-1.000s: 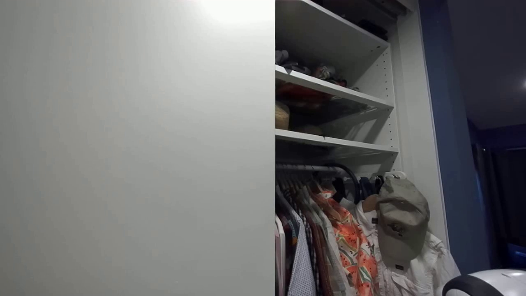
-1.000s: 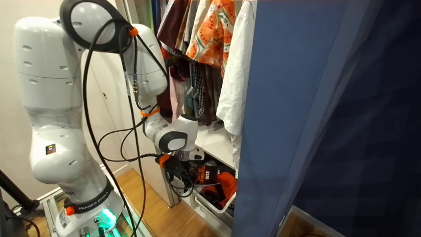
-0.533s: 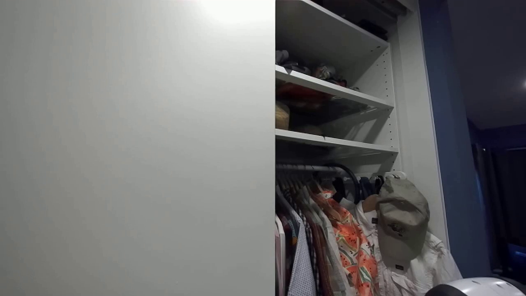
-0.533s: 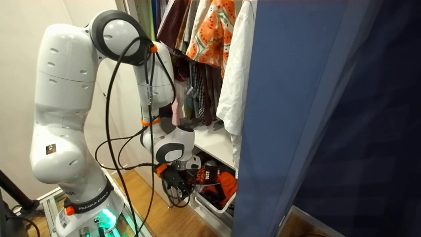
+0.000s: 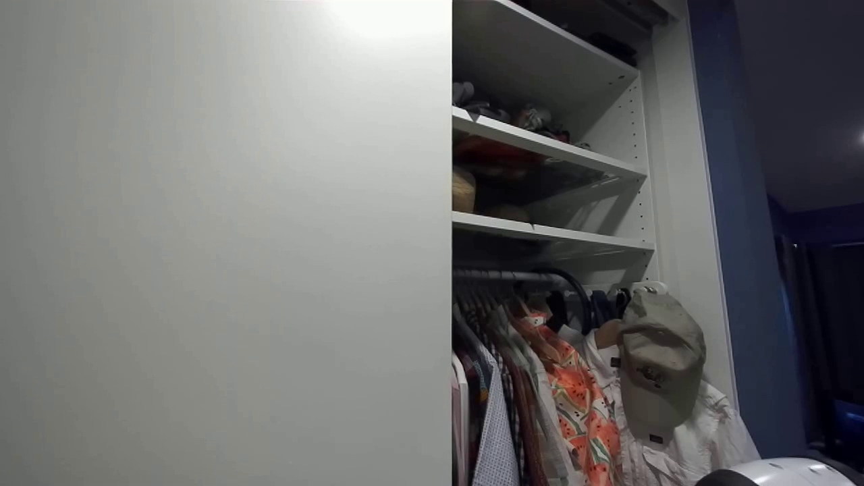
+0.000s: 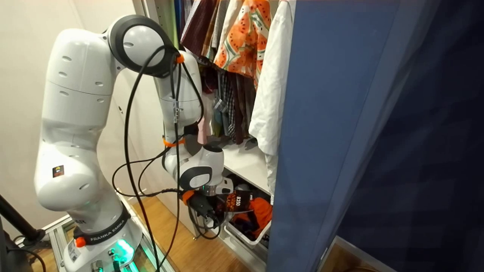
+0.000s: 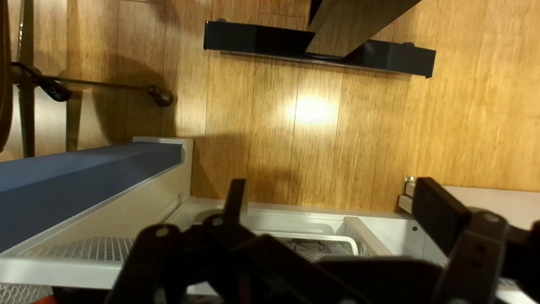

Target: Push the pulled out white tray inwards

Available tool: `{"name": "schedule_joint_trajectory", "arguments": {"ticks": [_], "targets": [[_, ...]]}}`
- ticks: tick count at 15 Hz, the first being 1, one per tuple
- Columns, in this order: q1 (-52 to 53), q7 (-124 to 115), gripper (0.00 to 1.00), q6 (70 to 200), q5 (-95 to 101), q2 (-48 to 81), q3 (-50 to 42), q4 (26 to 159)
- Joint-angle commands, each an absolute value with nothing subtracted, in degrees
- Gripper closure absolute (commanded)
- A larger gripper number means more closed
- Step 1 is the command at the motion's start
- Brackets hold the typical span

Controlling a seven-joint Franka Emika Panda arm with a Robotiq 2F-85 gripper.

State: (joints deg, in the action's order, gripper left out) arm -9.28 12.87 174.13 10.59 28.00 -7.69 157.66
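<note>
Black two-finger gripper (image 7: 331,188): we see both fingers spread wide apart in the wrist view. One white round-rimmed tray (image 6: 250,243) sits low in the white wardrobe (image 6: 244,251) in an exterior view, just beside the gripper; contact, we can't tell. In it we count one bright orange cloth (image 6: 261,210) and one dark packet with orange and white print (image 6: 237,201); the rest is too dark to count. Wrist view gives us two white rims: one straight mesh-backed rim (image 7: 59,272), one round-cornered rim (image 7: 312,236) seen between the fingers. Which is our tray's, we can't tell. Edges: one flat white board (image 6: 249,162) above the tray, one flat blue panel (image 6: 329,113) cutting off our view of its far end. Room: light wooden floor (image 7: 312,152) runs from the wardrobe's front edge (image 7: 295,209) out to one black metal foot (image 7: 253,38), blue panel along one side. Higher up we count three white shelves (image 5: 547,144) and one grey-green fabric cap (image 5: 665,368), plus one orange watermelon-print shirt (image 6: 244,41) hanging in both exterior views.
</note>
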Motion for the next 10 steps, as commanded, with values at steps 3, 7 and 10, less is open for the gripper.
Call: {"name": "schedule_joint_trajectory", "arguments": {"ticks": [3,7,10], "targets": [[-8.85,12.40,0.00,179.62,10.14,32.19,-8.90,152.93],[-8.72,12.23,0.00,181.67,10.03,33.33,-8.34,149.79],[-6.11,11.94,0.00,183.28,10.15,33.00,-9.72,147.16]]}}
